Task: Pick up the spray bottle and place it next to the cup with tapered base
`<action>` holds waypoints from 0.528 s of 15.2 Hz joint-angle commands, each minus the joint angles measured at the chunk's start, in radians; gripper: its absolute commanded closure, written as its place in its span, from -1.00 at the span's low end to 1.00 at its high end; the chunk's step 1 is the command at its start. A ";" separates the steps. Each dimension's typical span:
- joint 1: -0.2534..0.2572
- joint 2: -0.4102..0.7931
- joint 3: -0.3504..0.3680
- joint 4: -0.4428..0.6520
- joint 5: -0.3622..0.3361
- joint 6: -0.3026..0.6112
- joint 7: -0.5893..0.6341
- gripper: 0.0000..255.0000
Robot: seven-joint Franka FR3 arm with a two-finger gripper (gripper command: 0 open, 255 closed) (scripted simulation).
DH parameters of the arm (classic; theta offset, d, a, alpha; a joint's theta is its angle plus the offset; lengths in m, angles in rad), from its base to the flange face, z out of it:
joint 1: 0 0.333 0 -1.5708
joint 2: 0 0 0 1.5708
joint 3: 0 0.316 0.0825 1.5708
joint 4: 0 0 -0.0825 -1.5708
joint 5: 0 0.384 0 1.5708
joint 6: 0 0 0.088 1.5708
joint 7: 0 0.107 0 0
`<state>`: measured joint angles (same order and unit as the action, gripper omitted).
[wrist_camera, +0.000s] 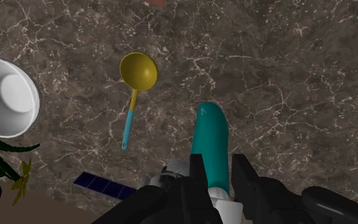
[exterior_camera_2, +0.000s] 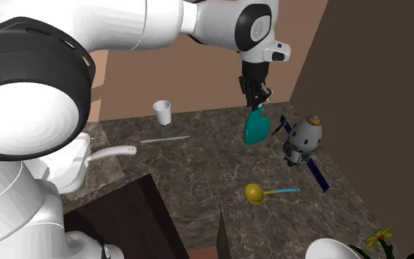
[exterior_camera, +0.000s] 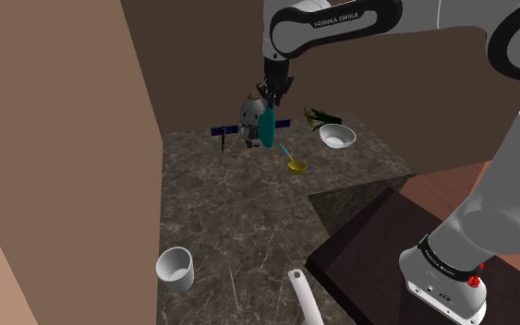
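My jaws clasp the teal spray bottle (exterior_camera_2: 255, 129) by its top, above the dark marbled worktop (exterior_camera: 248, 222) cornered by brown walls (exterior_camera: 64, 138).

The one legible marking is the brand name "FRANKA EMIKA", printed in pale capitals along the black band of the rounded upper link of the robot arm (exterior_camera: 336, 20). In the shoulder view, that link lies directly above the all-black two-finger claw (exterior_camera: 272, 102) and a little toward the stand side of it. A second line of small pale lettering runs along the black ring of the white lower arm link (exterior_camera: 436, 265). It is well apart from the claw, down by the stand, and too small to make out.
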<state>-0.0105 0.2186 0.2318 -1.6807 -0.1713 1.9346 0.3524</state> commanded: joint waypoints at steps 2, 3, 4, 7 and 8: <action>0.000 -0.007 0.001 0.032 0.004 -0.039 -0.006 1.00; 0.001 -0.008 0.001 0.044 0.005 -0.051 -0.007 1.00; 0.001 -0.009 0.002 0.056 0.005 -0.064 -0.009 1.00; 0.002 -0.010 0.002 0.094 0.007 -0.104 -0.014 1.00; 0.003 -0.010 0.003 0.108 0.008 -0.117 -0.015 1.00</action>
<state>-0.0083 0.2077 0.2343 -1.5884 -0.1640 1.8325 0.3390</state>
